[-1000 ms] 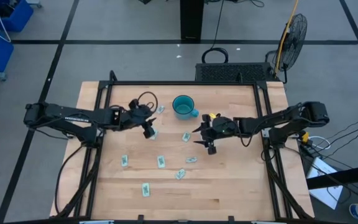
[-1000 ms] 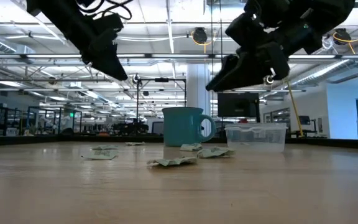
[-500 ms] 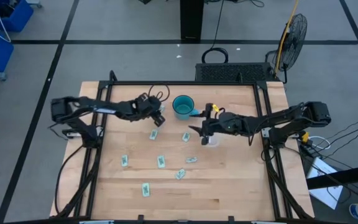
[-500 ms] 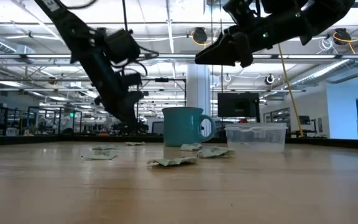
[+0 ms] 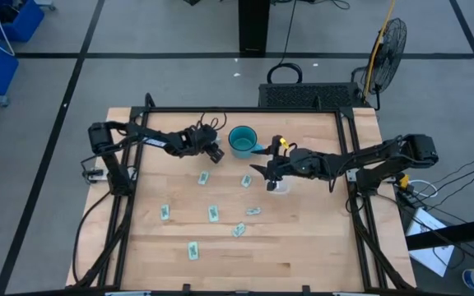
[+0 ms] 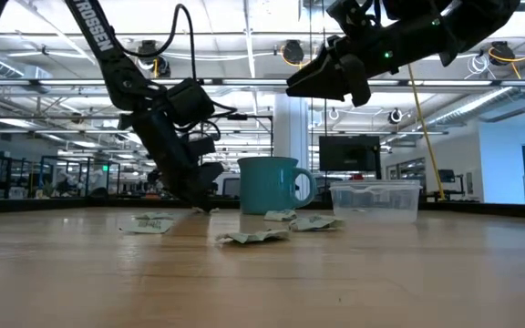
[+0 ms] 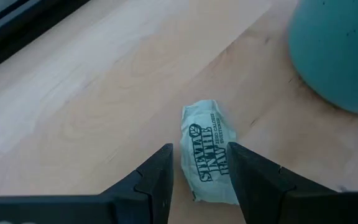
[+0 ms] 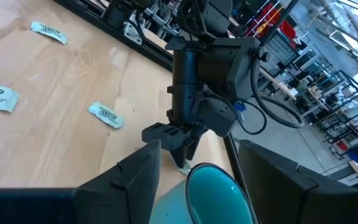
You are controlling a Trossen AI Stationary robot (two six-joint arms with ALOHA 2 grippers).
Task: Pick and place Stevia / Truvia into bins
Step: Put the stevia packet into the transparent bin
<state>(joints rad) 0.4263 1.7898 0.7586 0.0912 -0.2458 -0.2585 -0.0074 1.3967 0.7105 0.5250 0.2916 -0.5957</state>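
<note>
The left pincer is down at the bench just beside the teal mug, its fingers parted narrowly on either side of one Stevia packet and not yet holding it. The packet lies flat, near the mug's base. The right pincer hangs above the clear bin, on the side of the mug away from the left pincer; it is open and empty.

Risks, as I judge them: the packet is thin and flat, so the fingers may close over it and slide off, or merely push it against the mug; a sideways drift could knock the mug.

Only the left wrist view shows the packet between the fingers. The high view shows the other packets spread on the bench well away from the mug. The low view shows the bin clearly
</note>
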